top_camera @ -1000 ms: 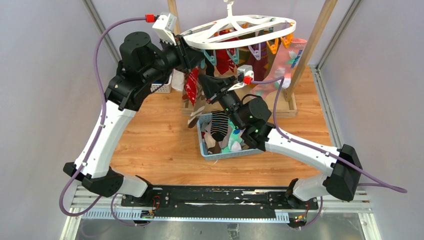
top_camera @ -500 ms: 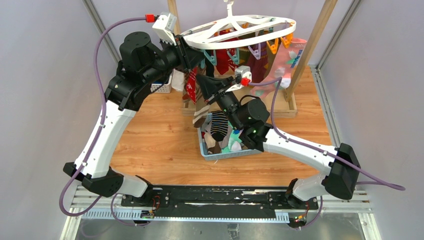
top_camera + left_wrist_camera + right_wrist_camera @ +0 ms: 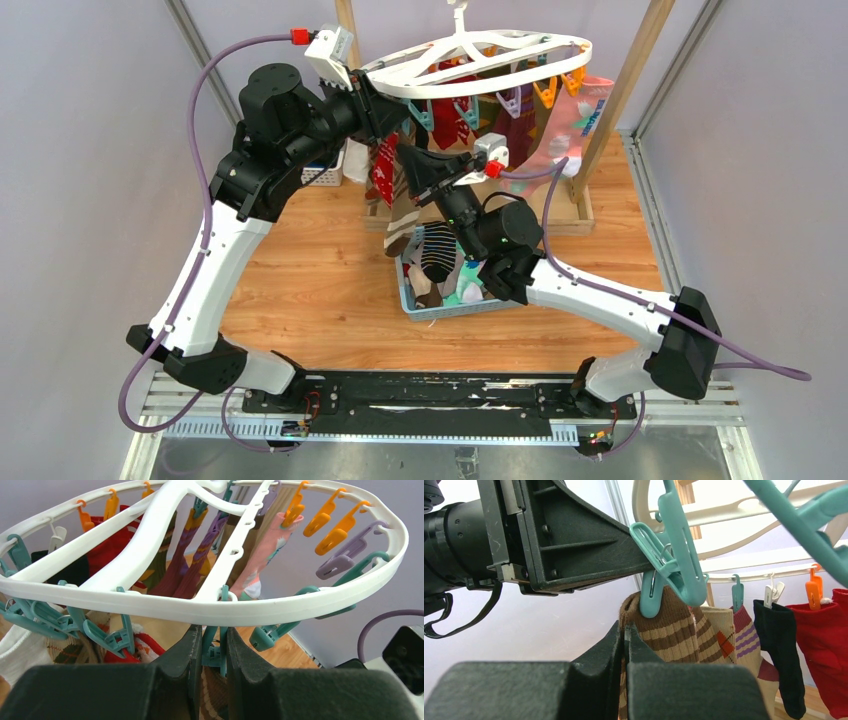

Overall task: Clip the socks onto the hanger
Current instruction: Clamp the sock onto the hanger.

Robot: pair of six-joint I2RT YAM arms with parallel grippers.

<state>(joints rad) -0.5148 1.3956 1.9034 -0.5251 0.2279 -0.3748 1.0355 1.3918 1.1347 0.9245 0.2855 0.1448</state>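
The white oval hanger (image 3: 480, 60) hangs at the back, with several socks clipped on it (image 3: 195, 555). My left gripper (image 3: 395, 125) is just under its near rim. In the left wrist view it (image 3: 214, 652) is shut on a teal clip (image 3: 216, 655). My right gripper (image 3: 410, 160) is shut on a brown striped sock (image 3: 400, 215) and holds it up from below. In the right wrist view my right gripper (image 3: 626, 635) pinches the sock's cuff (image 3: 674, 630). The cuff's top edge sits between the spread jaws of the teal clip (image 3: 669, 565).
A blue basket (image 3: 415, 300) with more socks sits on the wooden table under my right arm. Wooden frame posts (image 3: 625, 80) stand behind and to the right of the hanger. A white basket (image 3: 325, 175) is behind my left arm.
My right gripper has stayed almost in place with the brown striped sock, close to the clip. My left arm has not moved.
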